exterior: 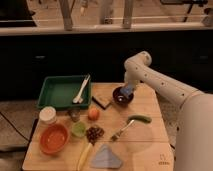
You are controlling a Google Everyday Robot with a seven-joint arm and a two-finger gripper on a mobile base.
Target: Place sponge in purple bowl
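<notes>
The purple bowl (121, 97) sits on the wooden table (150, 135), at the back right of the clutter. A small light-blue sponge (127, 90) shows at the bowl's far rim, right under my gripper (128, 88). The gripper hangs at a slight tilt over the bowl from the white arm (160, 85) that reaches in from the right. I cannot tell whether the sponge is still held or rests in the bowl.
A green tray (59, 94) with a white utensil (81, 90) lies at the back left. A tan-and-dark pad (101, 102) lies left of the bowl. In front are an orange bowl (53, 138), a green cup (78, 130), a grey-blue cloth (106, 158), a fork (120, 132) and a green vegetable (140, 119).
</notes>
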